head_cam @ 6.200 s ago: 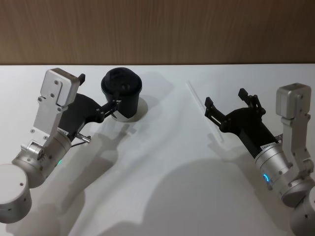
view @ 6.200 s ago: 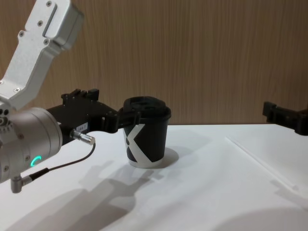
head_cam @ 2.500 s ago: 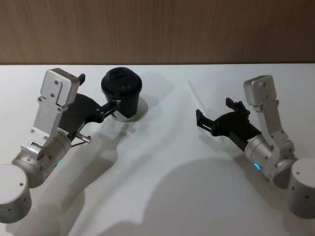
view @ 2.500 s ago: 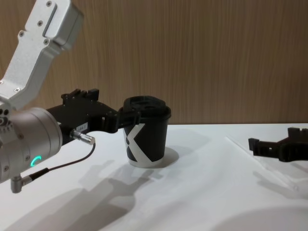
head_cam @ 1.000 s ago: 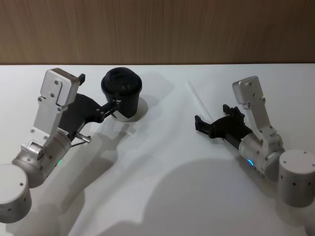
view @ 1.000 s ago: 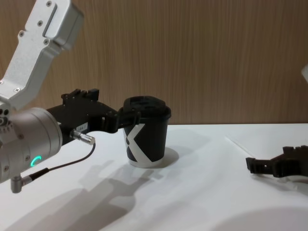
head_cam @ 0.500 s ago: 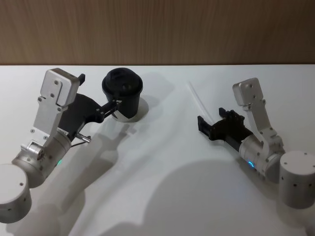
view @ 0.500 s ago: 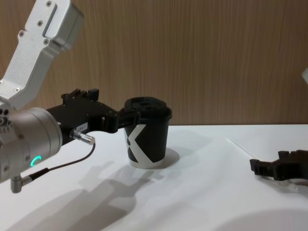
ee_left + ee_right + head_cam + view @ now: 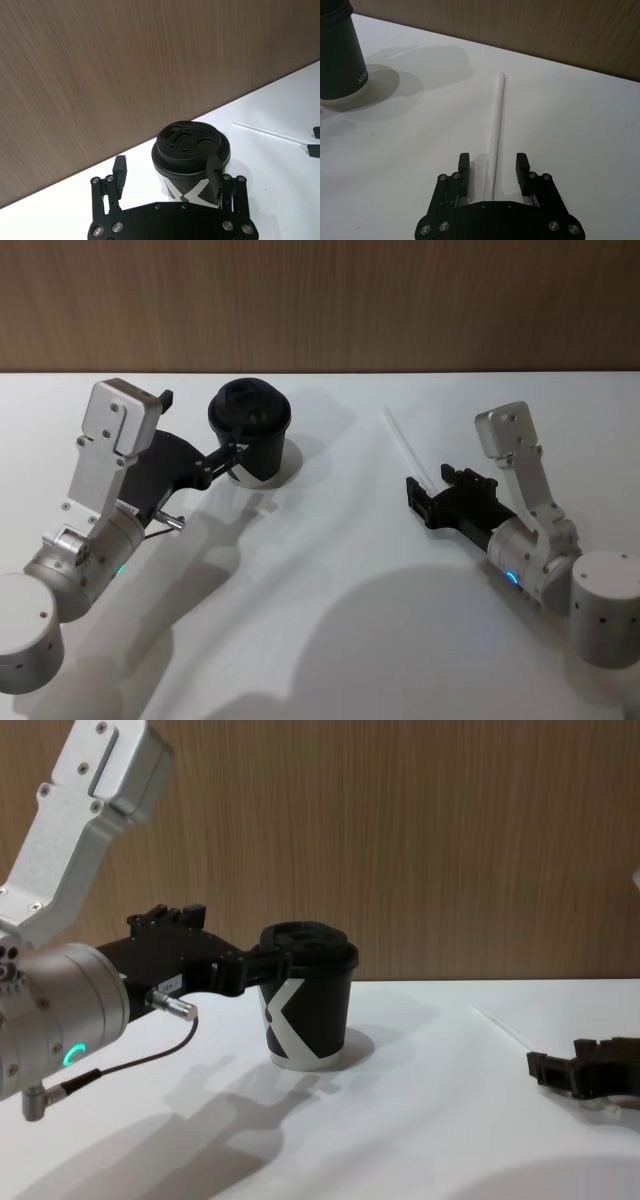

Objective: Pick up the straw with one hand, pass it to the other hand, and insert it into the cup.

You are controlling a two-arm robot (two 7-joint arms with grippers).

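1. Where the straw (image 9: pixel 497 125) lies flat on the white table (image 9: pixel 330 580), right of the cup (image 9: pixel 305 1000) and well apart from it, I've got the right gripper (image 9: pixel 432 483) low over its near end.
2. Writing: the right wrist view reads "XPR" in small white letters low on the cup wall. The chest view gives the big white X mark (image 9: pixel 280 1015) instead. The white label (image 9: pixel 170 983) on the left gripper (image 9: pixel 202 422) is too small to read.
3. The right wrist view shows the straw running between the two spread fingers (image 9: pixel 464 167), touching neither. In the head view that end is hidden by the gripper.
4. The left wrist view looks down on the cup's black lid (image 9: pixel 191 145); the cup is upright.
5. The left gripper is level at cup height, jaws spread, with one fingertip (image 9: pixel 214 172) at the cup's side. I can't tell if it touches.
6. The right arm is nearly flat to the table, with a blue light (image 9: pixel 510 578) on its wrist. The left wrist ring (image 9: pixel 70 1055) is green.
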